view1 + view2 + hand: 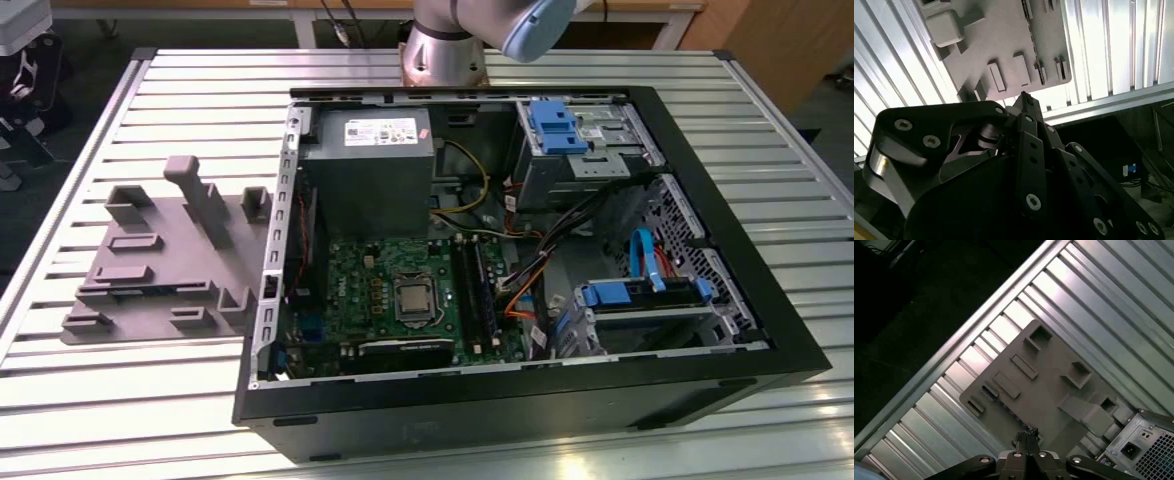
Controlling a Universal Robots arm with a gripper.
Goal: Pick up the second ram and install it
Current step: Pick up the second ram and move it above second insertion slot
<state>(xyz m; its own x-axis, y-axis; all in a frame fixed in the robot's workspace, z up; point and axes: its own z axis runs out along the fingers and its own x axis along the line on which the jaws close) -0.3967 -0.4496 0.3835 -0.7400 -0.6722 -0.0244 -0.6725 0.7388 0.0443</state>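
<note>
Blue ram (989, 390) sits in grey tray (1049, 395) beside case (507, 410).

Second ram (989, 390) in tray (147, 265), exterior view's left of case (534, 400) (motherboard (374, 280) within).

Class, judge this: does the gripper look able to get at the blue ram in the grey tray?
Probably yes: the gripper hangs above the grey tray, and nothing lies over the ram.
</note>
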